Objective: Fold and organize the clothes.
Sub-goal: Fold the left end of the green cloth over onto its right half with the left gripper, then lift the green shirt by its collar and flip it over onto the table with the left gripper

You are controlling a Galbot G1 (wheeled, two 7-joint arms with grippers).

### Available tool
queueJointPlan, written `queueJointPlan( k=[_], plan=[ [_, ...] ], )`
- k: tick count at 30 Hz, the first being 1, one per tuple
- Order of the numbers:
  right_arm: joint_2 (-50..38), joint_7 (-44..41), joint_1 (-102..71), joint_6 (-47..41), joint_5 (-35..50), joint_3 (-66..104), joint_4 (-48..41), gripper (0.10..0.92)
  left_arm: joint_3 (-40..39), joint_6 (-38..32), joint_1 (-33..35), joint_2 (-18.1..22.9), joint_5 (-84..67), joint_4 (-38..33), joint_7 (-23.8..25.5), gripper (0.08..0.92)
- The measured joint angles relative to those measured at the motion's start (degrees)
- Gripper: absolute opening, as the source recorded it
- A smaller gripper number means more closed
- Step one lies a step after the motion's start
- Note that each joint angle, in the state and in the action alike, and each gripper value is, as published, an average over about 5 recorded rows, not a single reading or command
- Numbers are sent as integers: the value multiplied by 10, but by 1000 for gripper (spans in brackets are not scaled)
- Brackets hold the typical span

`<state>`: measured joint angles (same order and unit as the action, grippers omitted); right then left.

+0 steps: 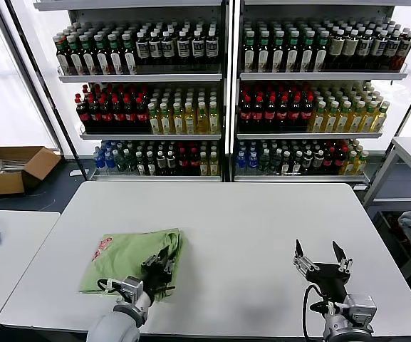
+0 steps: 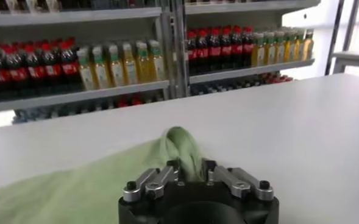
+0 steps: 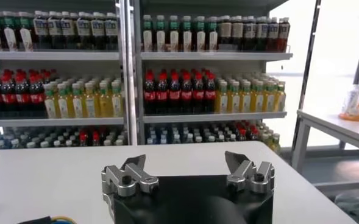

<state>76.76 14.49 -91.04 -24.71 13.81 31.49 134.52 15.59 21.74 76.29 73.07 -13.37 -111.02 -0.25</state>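
I am working over the wide white counter [image 1: 262, 228], smooth and matte. The green shirt [image 1: 130, 260] is lying folded near its front left corner, soft cotton with a red print, one edge bunching into a ridge. My left gripper [image 1: 164, 265] is pinching that ridge, jaws narrow on the fabric. My right gripper [image 1: 323, 258] is hovering aside, jaws wide, holding nothing.

Bare table [image 1: 248, 235] right of the shirt [image 1: 130, 260].
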Motion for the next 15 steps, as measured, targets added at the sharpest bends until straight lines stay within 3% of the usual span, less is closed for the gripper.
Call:
queueJointPlan(
  k=[7, 15],
  plan=[
    [-5, 1, 6, 0, 0, -5, -6, 823, -15, 7, 16, 11, -93, -23, -12, 575],
    [-9, 0, 17, 1, 1, -16, -17, 823, 14, 8, 23, -2, -194, -114, -21, 792]
  ],
)
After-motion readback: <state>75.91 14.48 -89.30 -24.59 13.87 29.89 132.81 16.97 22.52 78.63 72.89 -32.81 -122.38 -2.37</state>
